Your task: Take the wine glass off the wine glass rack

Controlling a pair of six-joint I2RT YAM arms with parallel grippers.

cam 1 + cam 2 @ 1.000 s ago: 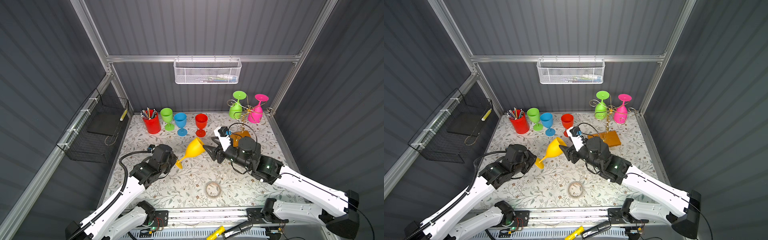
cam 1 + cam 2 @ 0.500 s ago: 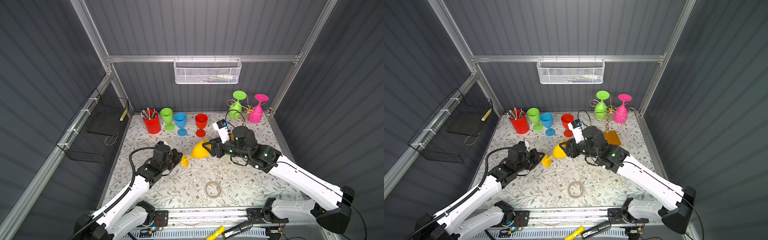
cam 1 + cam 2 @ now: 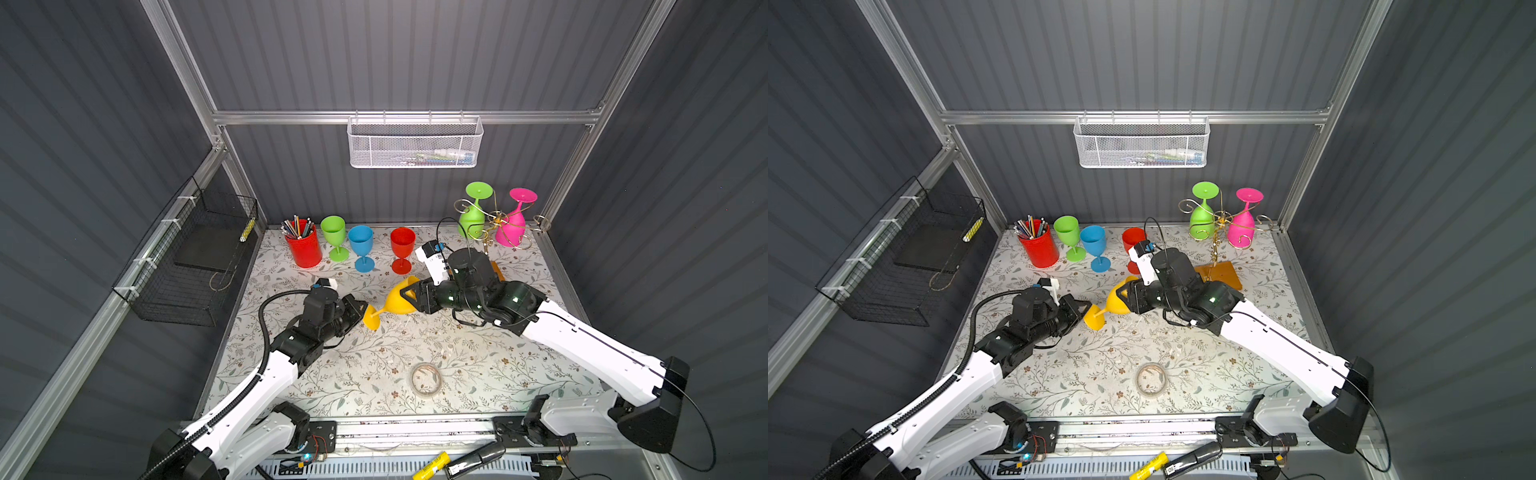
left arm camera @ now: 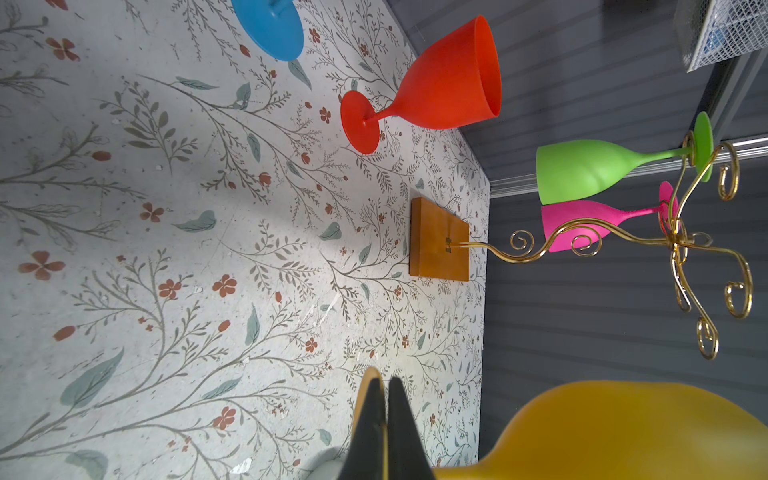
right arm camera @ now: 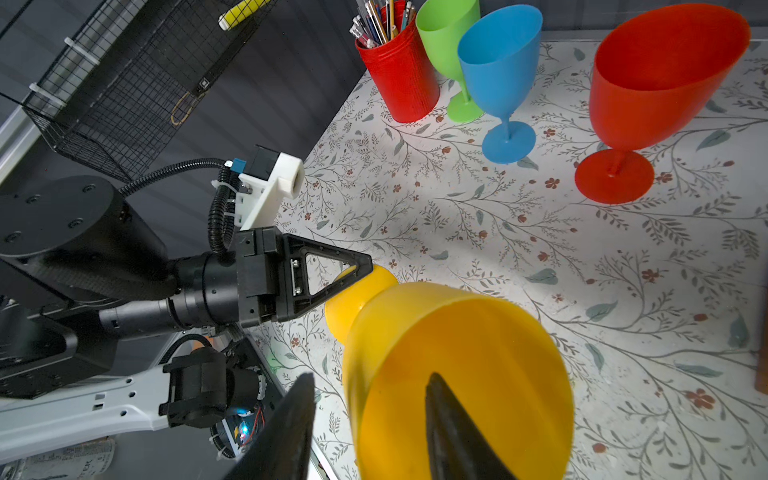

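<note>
— Where on the bench [image 3: 478, 357] is the rack [image 3: 1220, 274]?
— Back right, upright, with a green glass [image 3: 1200, 216] and a pink glass [image 3: 1241, 226] hung bowl-down on its arms.
— And the yellow glass [image 3: 399, 301]?
— Off the rack, tilted over mid-bench. The right gripper [image 5: 370, 378] is closing on its bowl wall, one finger inside, one outside; the left gripper [image 4: 385, 380] is pinched on the foot's rim.
— Any writing?
— A label [image 5: 62, 459] near the left arm, too blurred to read.

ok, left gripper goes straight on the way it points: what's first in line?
The yellow glass: the left gripper points straight at its foot, and the left wrist view shows the fingers apparently shut on that foot's rim, so no free travel.
</note>
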